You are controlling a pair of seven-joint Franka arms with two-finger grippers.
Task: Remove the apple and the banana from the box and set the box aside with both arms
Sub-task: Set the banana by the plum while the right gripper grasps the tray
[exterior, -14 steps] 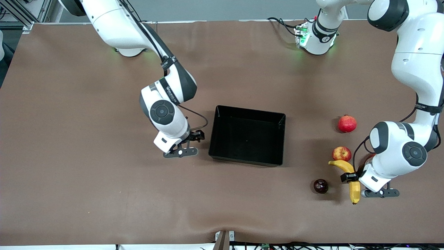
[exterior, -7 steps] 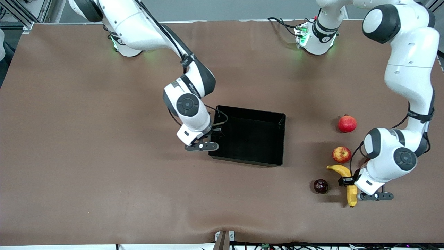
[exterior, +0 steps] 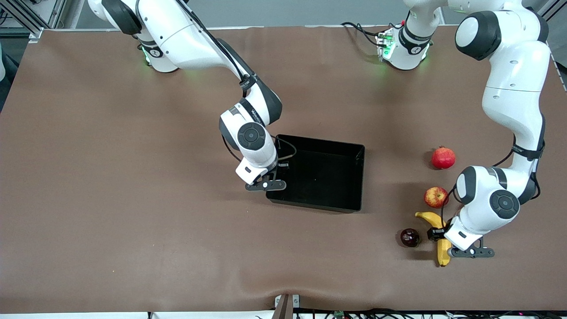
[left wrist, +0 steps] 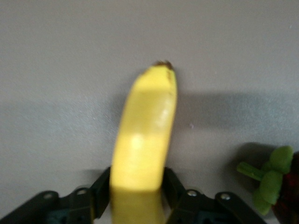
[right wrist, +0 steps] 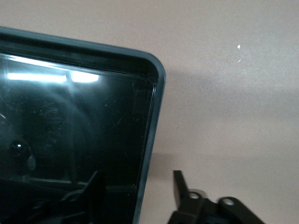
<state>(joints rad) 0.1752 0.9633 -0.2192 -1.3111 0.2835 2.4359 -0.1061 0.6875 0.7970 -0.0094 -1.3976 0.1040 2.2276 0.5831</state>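
Over the wall of the shallow black plastic box (exterior: 316,173), the right gripper (exterior: 271,182) straddles it, fingers apart. Well apart, the left gripper (exterior: 443,237) loosely flanks the curved yellow banana (exterior: 436,230) lying on the counter.

No legible text, label or number on anything in view.

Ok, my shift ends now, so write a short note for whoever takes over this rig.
Left gripper: around the banana, which lies on the table; grip state unclear.
Right gripper: open, straddling the box wall at the right arm's end.
Apple: on the table beside the banana, toward the left arm's end.
Done: both fruits are out; the box is empty.
Left: free the banana, bring the left gripper to the box, move it aside with both arms.
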